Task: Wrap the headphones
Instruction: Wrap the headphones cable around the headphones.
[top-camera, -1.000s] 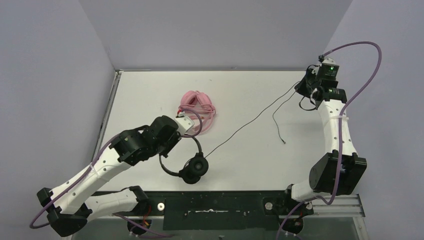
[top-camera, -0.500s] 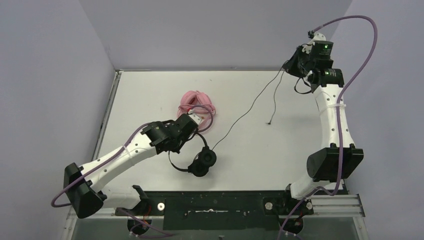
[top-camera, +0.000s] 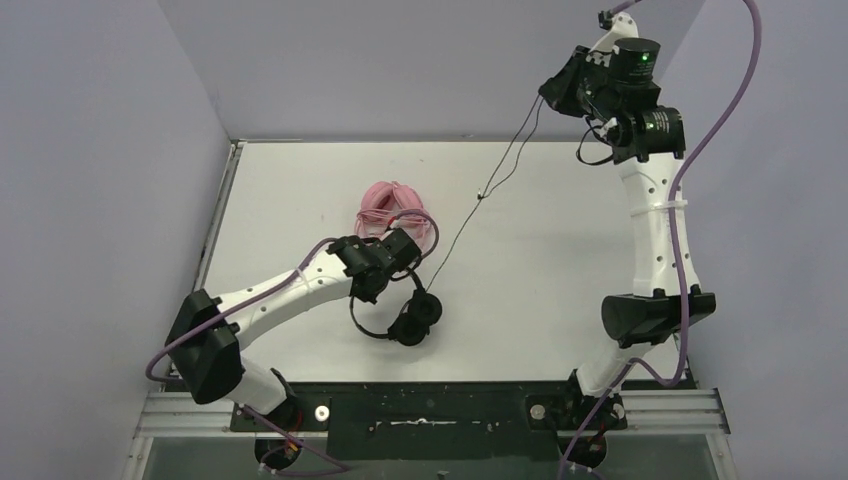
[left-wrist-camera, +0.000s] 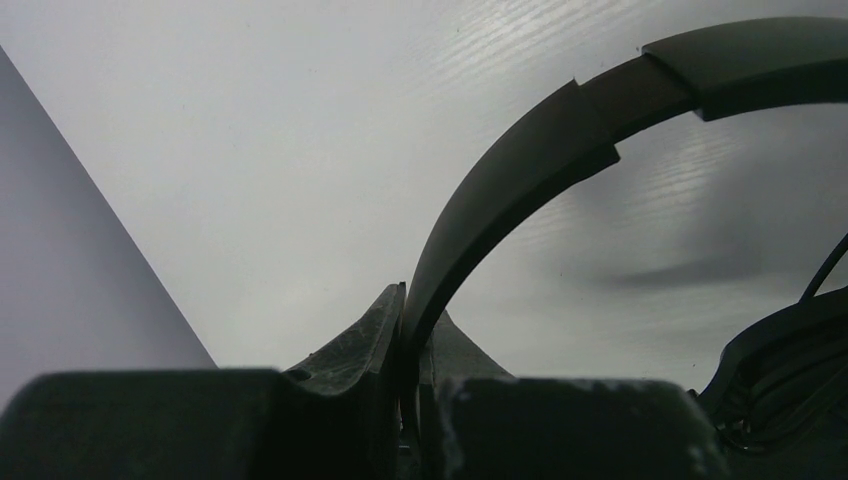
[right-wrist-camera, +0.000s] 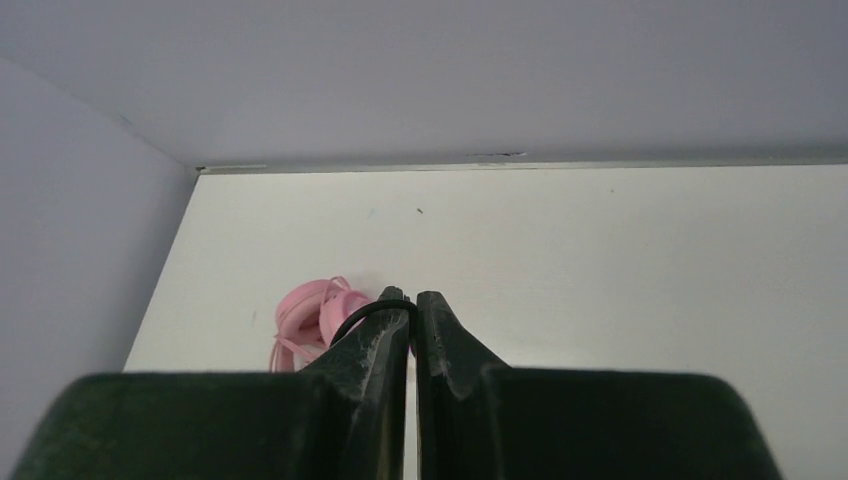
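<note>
My left gripper (left-wrist-camera: 412, 312) is clamped on the band (left-wrist-camera: 520, 170) of the black headphones (top-camera: 410, 320), near the middle of the table (top-camera: 560, 290). The pink headphones (top-camera: 392, 208) lie coiled just beyond them. My right gripper (right-wrist-camera: 412, 300) is lifted high over the far right corner. It is pinched shut on the thin black cable (top-camera: 500, 172), which slopes down to the black headphones.

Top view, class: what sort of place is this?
Probably a robotics lab cell: left arm and right arm bolted at a white table, plain walls around, pink headphones and black headphones.
</note>
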